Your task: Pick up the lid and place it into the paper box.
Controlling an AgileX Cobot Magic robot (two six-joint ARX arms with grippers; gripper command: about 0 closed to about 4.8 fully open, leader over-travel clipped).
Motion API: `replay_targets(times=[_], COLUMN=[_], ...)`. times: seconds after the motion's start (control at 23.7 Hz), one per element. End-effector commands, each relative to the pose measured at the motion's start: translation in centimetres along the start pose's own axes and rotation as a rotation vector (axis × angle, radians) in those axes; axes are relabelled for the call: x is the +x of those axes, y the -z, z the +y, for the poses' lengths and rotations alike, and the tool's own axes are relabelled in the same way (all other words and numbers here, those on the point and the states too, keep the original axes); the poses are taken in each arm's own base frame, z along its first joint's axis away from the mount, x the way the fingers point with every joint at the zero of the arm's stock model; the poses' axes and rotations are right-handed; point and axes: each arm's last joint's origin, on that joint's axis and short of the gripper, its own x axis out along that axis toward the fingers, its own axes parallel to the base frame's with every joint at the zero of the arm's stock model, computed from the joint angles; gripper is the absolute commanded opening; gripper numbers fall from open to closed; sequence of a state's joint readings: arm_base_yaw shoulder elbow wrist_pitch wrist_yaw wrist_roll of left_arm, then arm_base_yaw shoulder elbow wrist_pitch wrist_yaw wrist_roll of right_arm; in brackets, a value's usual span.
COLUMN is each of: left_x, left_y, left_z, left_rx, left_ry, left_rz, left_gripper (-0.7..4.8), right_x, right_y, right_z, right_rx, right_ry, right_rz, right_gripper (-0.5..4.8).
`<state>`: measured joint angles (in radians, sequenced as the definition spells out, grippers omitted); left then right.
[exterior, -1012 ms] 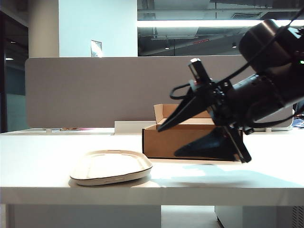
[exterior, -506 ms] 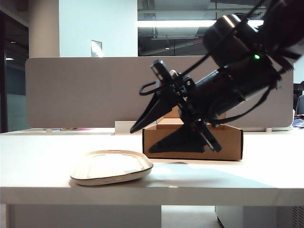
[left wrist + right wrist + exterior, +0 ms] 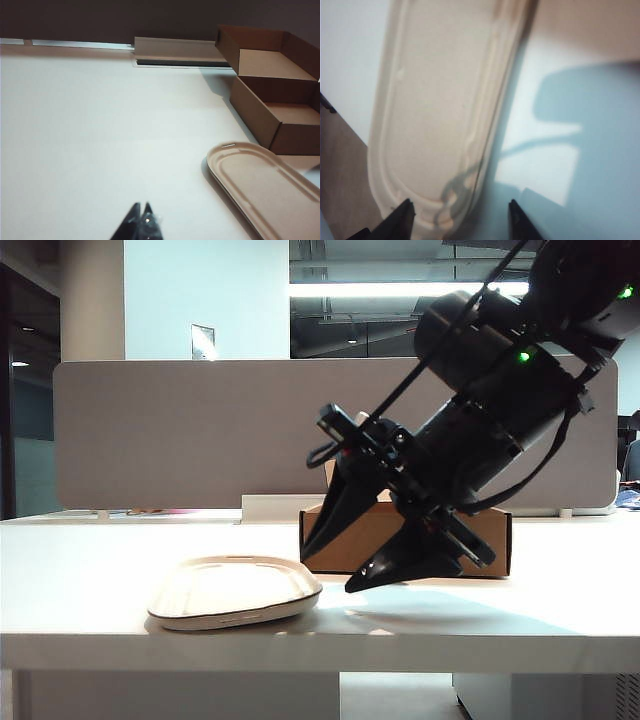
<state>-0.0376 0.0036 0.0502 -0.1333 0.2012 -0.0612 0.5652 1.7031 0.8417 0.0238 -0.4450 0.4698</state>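
Observation:
The beige lid lies flat on the white table, left of the brown paper box, which my right arm partly hides. My right gripper is open and slants down towards the lid's right edge, its tips just above the table. In the right wrist view the lid stretches away from the right gripper, whose fingers straddle the lid's near end without touching it. My left gripper is shut and empty over bare table, well apart from the lid and the paper box.
A long white tray lies at the back of the table beside the box, in front of a grey partition. The table's front edge runs just in front of the lid.
My right arm has swung left and down from in front of the box, and its open gripper now points steeply at the lid's right edge. The lid and box have not moved.

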Motion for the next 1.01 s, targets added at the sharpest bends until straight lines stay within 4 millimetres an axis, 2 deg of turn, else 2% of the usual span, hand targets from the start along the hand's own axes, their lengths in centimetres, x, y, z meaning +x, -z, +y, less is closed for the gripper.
replay_targets(times=[0.04, 0.46, 0.63, 1.01], left_x=[-0.03, -0.03, -0.03, -0.03], left_y=[-0.18, -0.23, -0.23, -0.24], left_z=[-0.01, -0.01, -0.01, -0.01], left_rx=[0.003, 0.004, 0.004, 0.004], left_ry=[0.003, 0.003, 0.003, 0.003], left_rz=[-0.011, -0.017, -0.017, -0.017], left_gripper=[-0.05, -0.05, -0.05, -0.05], right_x=[0.22, 0.7, 0.7, 0.71], right_y=[-0.06, -0.09, -0.16, -0.27], right_z=[0.18, 0.01, 0.05, 0.1], right_rx=[-0.015, -0.01, -0.014, -0.02], right_ry=[-0.005, -0.01, -0.014, -0.018], right_rz=[-0.005, -0.006, -0.013, -0.025], right_gripper=[2.61, 2.58, 1.96, 1.97])
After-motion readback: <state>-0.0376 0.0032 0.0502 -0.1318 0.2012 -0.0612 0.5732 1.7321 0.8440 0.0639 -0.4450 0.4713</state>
